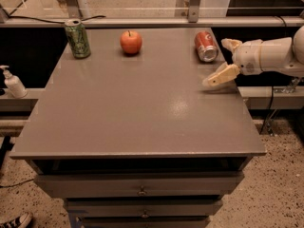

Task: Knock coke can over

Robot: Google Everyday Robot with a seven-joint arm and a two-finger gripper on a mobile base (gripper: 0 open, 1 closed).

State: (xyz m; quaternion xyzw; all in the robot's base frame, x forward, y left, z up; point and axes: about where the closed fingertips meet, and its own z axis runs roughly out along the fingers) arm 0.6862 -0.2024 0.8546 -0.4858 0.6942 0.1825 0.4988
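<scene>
The coke can (205,45) is glossy red painted metal with a bare silver end. The worktop (133,113) is smooth and grey with a soft sheen (one pale glare spot). The gripper (218,62), at the worktop's right edge just beside the coke can, looks like matt cream plastic, jaws spread. The green can (77,38) is shiny printed metal.

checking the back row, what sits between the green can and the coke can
In the camera view, an apple sits between the green can and the coke can, which lies on its side; the open pincer hovers beside the coke can.
</scene>
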